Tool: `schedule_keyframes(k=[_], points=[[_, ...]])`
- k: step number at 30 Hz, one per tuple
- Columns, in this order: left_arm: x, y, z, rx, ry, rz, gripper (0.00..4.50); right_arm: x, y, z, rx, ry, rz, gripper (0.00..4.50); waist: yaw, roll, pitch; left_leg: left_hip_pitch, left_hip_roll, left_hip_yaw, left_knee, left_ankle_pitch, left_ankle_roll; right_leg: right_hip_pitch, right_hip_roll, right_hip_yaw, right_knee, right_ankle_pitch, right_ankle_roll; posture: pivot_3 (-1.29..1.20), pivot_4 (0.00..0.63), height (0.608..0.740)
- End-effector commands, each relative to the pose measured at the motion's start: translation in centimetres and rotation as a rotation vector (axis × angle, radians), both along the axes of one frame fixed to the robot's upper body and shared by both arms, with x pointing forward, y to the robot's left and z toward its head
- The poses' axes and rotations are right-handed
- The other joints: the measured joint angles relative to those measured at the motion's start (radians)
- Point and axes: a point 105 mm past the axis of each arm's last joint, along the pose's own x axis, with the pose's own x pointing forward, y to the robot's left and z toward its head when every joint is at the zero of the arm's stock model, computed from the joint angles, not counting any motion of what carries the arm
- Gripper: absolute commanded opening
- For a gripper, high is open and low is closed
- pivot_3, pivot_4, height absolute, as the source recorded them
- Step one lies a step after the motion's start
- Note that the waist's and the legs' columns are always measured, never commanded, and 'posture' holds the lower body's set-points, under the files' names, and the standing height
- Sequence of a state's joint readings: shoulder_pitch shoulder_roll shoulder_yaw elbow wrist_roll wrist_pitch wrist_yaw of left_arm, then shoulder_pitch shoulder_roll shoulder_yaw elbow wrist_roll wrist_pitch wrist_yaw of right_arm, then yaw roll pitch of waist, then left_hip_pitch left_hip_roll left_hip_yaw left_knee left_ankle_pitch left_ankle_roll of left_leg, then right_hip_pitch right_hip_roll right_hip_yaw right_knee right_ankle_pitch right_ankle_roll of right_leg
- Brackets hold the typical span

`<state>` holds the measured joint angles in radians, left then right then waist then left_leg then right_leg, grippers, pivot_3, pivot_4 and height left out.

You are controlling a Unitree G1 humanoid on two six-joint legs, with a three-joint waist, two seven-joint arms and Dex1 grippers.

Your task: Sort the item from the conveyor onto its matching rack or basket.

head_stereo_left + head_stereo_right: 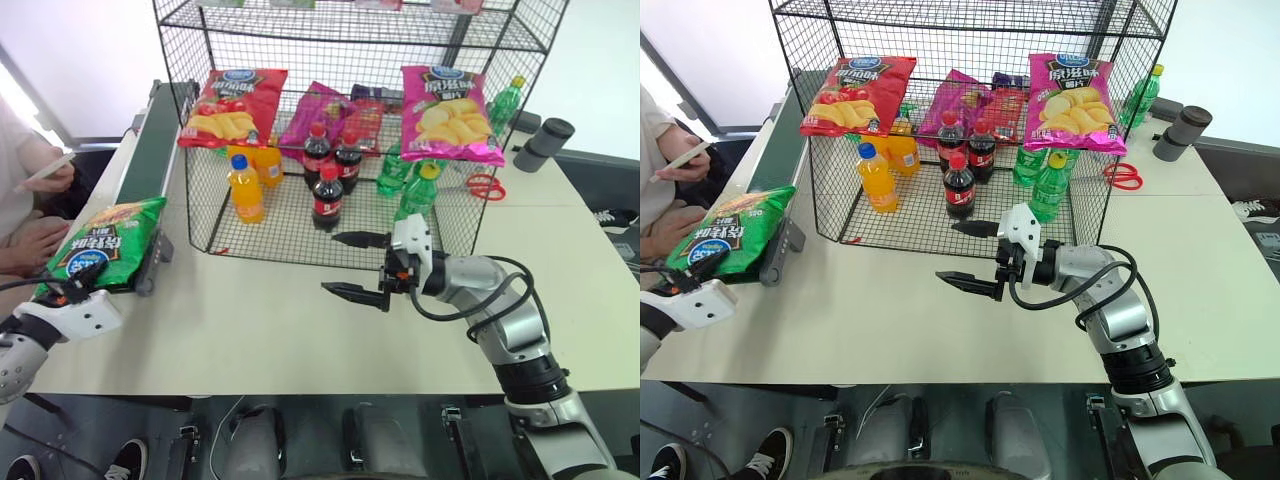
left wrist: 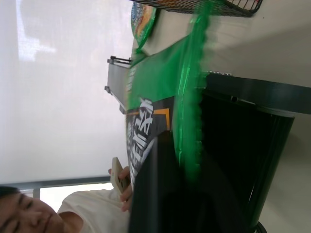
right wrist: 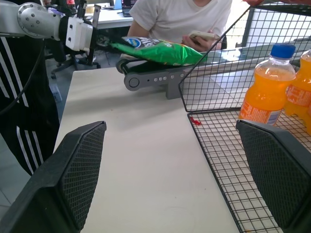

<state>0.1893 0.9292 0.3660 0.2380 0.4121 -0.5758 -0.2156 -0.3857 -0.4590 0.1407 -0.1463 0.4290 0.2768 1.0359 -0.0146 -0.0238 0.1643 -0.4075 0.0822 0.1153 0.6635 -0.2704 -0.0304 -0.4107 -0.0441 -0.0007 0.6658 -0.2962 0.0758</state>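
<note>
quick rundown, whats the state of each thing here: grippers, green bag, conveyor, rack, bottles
left gripper: shut on the green crisp bag's near edge
green crisp bag: lying on the conveyor's end, gripped
right gripper: open, holding nothing, above the table before the rack
conveyor: carrying only the green bag
rack: open front, stocked
red crisp bag: hanging in the rack
pink crisp bag: hanging in the rack
orange bottle: upright, capped

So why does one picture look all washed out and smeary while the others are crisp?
In the left wrist view the bright window behind bleaches half the frame, and the green crisp bag sits so close to the lens that its edge smears. The head views are evenly lit, with glare on the glossy bags in the rack. The right wrist view is sharp, its own hand dark.
</note>
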Motion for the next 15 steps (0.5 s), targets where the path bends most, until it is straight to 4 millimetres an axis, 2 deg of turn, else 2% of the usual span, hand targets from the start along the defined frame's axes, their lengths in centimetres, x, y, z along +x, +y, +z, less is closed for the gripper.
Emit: schedule_keyframes(k=[1, 6, 8, 10, 11, 13, 15], points=[[0.3, 0.2, 2.3, 0.002, -0.069, -0.002, 0.04, 0.3, -0.6, 0.8, 0.010, -0.040, -0.024, 4.50, 0.000, 0.000, 0.000, 0.000, 0.000, 0.000, 0.000, 0.000, 0.000, 0.000, 0.000, 0.000, 0.000, 0.000, 0.000, 0.00, 0.150, 0.740], [0.2, 0.0, 5.1, -0.087, -0.177, -0.030, 0.04, 0.5, -0.5, 0.7, 0.008, -0.045, -0.025, 4.50, 0.000, 0.000, 0.000, 0.000, 0.000, 0.000, 0.000, 0.000, 0.000, 0.000, 0.000, 0.000, 0.000, 0.000, 0.000, 0.00, 0.150, 0.740], [-0.1, -0.1, 7.1, -0.194, -0.247, -0.053, 0.04, 0.6, -0.6, 0.6, 0.005, -0.047, -0.027, 4.50, 0.000, 0.000, 0.000, 0.000, 0.000, 0.000, 0.000, 0.000, 0.000, 0.000, 0.000, 0.000, 0.000, 0.000, 0.000, 0.00, 0.150, 0.740], [-0.9, -1.5, 9.8, -0.278, -0.279, -0.168, 0.04, 0.9, -1.0, 0.6, 0.001, -0.048, -0.036, 4.50, 0.000, 0.000, 0.000, 0.000, 0.000, 0.000, 0.000, 0.000, 0.000, 0.000, 0.000, 0.000, 0.000, 0.000, 0.000, 0.00, 0.150, 0.740], [-1.3, -2.3, 10.3, -0.316, -0.260, -0.232, 0.04, 1.0, -1.2, 0.6, -0.001, -0.048, -0.040, 4.50, -0.001, 0.000, 0.000, 0.000, 0.000, 0.000, 0.000, 0.000, 0.000, 0.000, 0.000, 0.000, 0.000, 0.000, 0.000, 0.00, 0.150, 0.740], [-2.4, -3.9, 9.9, -0.402, -0.138, -0.349, 0.04, 1.0, -1.5, 0.5, -0.012, -0.052, -0.036, 4.50, -0.002, 0.000, 0.000, 0.000, 0.000, 0.000, 0.000, 0.000, 0.000, 0.000, -0.001, 0.000, 0.000, 0.000, 0.000, 0.00, 0.150, 0.740], [-3.2, -4.3, 10.9, -0.556, -0.071, -0.418, 0.04, 1.1, -1.9, 0.3, -0.025, -0.053, -0.037, 4.50, -0.003, 0.001, 0.000, 0.000, 0.000, 0.001, 0.000, 0.000, 0.000, 0.000, -0.001, 0.000, 0.000, 0.000, 0.000, 0.00, 0.150, 0.740]])
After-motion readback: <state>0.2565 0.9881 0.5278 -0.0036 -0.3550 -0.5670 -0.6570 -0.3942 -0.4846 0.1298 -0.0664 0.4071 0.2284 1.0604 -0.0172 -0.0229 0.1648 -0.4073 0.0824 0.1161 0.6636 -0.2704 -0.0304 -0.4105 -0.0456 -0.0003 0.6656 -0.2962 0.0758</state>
